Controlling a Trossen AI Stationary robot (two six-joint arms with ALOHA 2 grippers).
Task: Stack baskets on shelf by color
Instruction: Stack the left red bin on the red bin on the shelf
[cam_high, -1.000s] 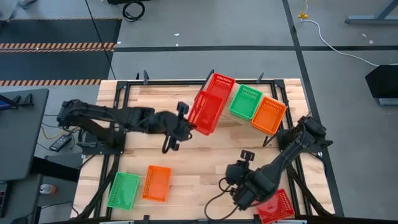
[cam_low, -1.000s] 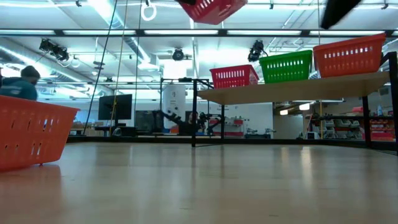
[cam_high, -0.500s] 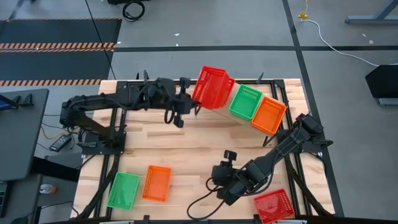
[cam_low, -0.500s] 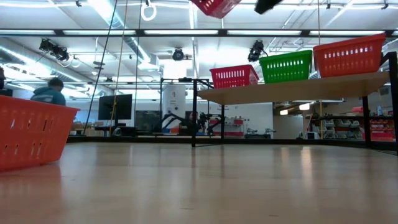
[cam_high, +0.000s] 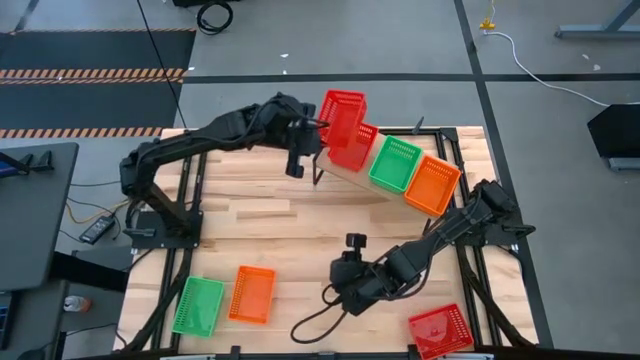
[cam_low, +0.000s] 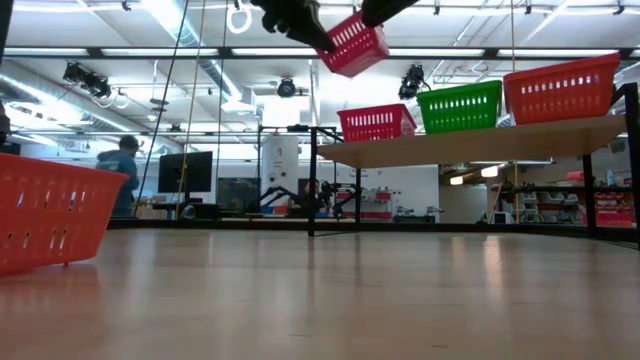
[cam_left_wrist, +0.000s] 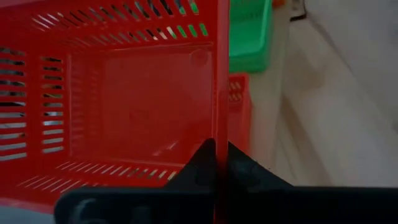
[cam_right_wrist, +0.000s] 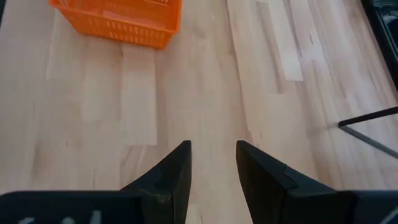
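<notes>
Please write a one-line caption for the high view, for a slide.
Left gripper carries a red basket above the shelf; right gripper hovers open.

You have three baskets side by side on the shelf; a fourth basket hangs above the leftmost; three more baskets sit near the table's front edge.

Two dark, near-black robot arms, each built of chunky jointed segments. A black cable loops loosely beside the right arm. The right pincer has two matte black, wedge-shaped fingers tapering to blunt tips. The left pincer shows similar black fingers, seemingly on a wide black crossbar.
</notes>
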